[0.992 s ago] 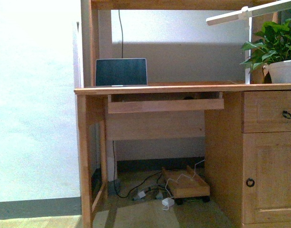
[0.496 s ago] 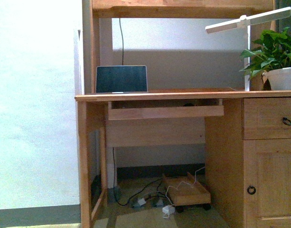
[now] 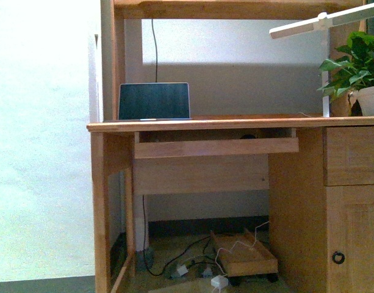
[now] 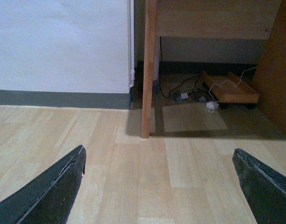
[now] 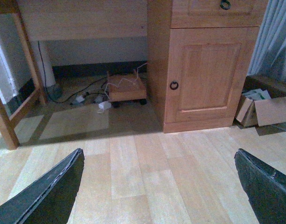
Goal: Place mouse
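Because only a dark sliver of the mouse [image 3: 248,135] shows, in the gap between the worktop [image 3: 235,124] and the front board of the pull-out tray [image 3: 216,147], its long axis cannot be told. It appears to sit on that tray, tucked under the worktop's edge, at about 3 o'clock from the middle of the front view. It is well apart from the laptop [image 3: 154,101], which stands on the worktop at 11 o'clock.

Neither arm shows in the front view, and each wrist view looks down over the floor [image 4: 147,177]. The left hand [image 4: 157,154] has its fingers spread wide with nothing between them, and a wooden leg [image 4: 149,70] stands ahead of it. The right hand [image 5: 158,154] is likewise spread and empty, with the cupboard door [image 5: 209,77] ahead of it.

The mouse appears in neither wrist view, so I judge it to lie above and beyond both hands. Since it sits on the 3 o'clock side of the midline, toward the cupboard, I take the right arm to be the nearer one. The coming move, as I read it, turns on height and depth. A hand must rise to tray level and reach in through the narrow slot, where the overhanging worktop leaves little room above the mouse.
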Robot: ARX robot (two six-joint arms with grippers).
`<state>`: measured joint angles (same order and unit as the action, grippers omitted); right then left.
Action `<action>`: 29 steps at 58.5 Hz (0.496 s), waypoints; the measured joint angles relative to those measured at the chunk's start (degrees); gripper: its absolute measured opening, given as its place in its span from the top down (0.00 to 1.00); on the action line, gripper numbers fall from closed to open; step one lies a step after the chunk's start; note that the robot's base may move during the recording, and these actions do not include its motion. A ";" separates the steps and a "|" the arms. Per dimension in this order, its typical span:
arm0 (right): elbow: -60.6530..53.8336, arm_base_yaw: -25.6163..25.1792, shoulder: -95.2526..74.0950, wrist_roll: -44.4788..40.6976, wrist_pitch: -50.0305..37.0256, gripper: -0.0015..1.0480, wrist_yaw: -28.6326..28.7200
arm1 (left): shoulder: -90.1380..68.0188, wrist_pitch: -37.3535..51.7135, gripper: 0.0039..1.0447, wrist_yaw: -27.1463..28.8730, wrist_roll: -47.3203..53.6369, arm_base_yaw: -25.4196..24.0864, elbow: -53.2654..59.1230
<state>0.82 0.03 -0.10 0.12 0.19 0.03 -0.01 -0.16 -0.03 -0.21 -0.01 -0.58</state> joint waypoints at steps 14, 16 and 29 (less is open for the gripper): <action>0.00 0.00 0.00 0.00 0.00 0.07 -0.02 | 0.00 0.00 0.07 0.00 0.00 0.00 0.00; 0.00 0.00 0.00 0.00 0.00 0.07 0.04 | 0.00 0.00 0.07 0.00 0.00 0.02 0.00; 0.00 0.00 0.00 0.00 0.00 0.07 0.00 | 0.00 0.00 0.07 -0.02 0.00 0.00 0.00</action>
<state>0.82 0.03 -0.10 0.12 0.19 0.03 -0.01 -0.16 -0.05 -0.21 -0.01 -0.58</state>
